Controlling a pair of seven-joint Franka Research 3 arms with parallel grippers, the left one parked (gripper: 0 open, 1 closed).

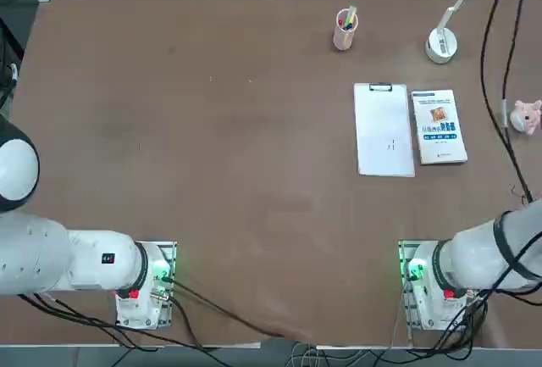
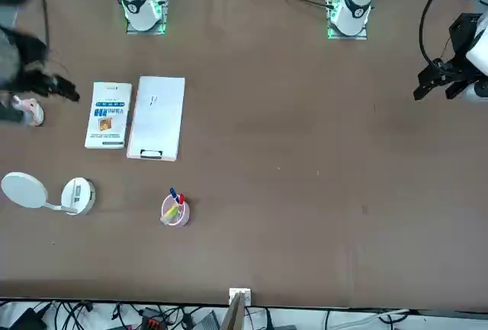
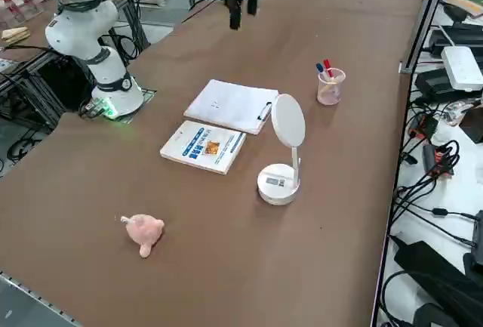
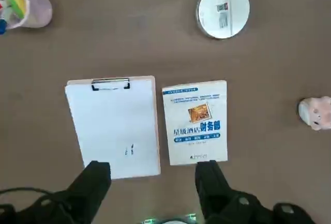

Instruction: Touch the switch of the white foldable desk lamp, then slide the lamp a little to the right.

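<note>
right gripper (image 4: 152,180) above surface (image 4: 274,48) | fingers (image 4: 98,180) wide open, empty | lamp (image 4: 223,14) and pen cup (image 4: 39,9) partly cut off, right wrist view

Matt, smooth brown tabletop (image 1: 254,172); beside the book (image 1: 439,127) with its smooth paper cover, a clipboard (image 1: 384,130) with a shiny metal clip (image 4: 110,84).

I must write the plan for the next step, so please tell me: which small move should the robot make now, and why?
Probably move the open right hand forward, away from its base, towards the lamp's round base. The hand is nearer the robot than the lamp, and the book and clipboard also lie nearer.
</note>
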